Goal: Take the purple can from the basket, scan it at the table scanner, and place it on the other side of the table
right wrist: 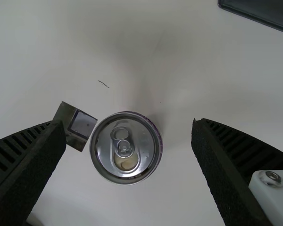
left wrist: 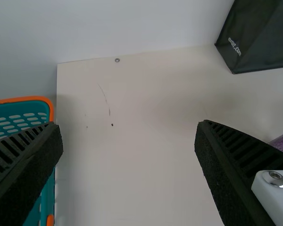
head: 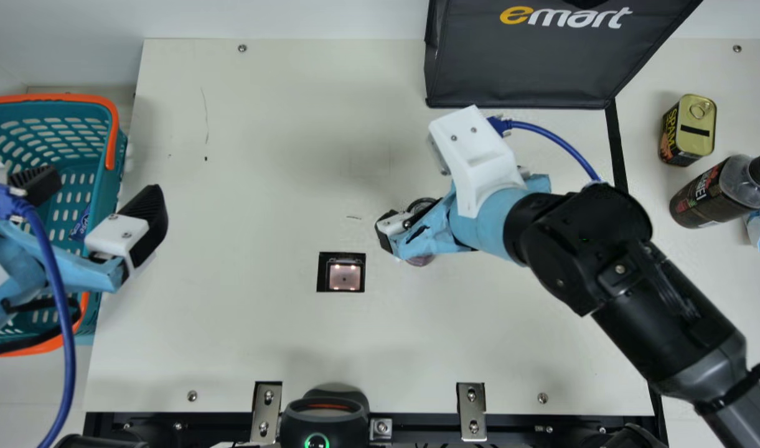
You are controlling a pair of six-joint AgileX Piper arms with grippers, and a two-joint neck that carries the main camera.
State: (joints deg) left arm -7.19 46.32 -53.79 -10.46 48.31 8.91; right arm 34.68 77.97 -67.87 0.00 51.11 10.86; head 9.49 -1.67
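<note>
The purple metal can [right wrist: 126,162] stands upright on the cream table [head: 249,155], just beside the small black square scanner [head: 345,277]. Above it is the right tool [head: 417,231]; its two fingers are apart, one at each side of the can, and they do not grip it. The left tool [head: 93,199] is also open, partly above the teal plastic basket with orange rim [head: 112,134]. Behind, there is a dark grey bag [head: 516,68]. At the right side are a yellow-topped tin [head: 696,124] and a dark bottle [head: 703,196].
</note>
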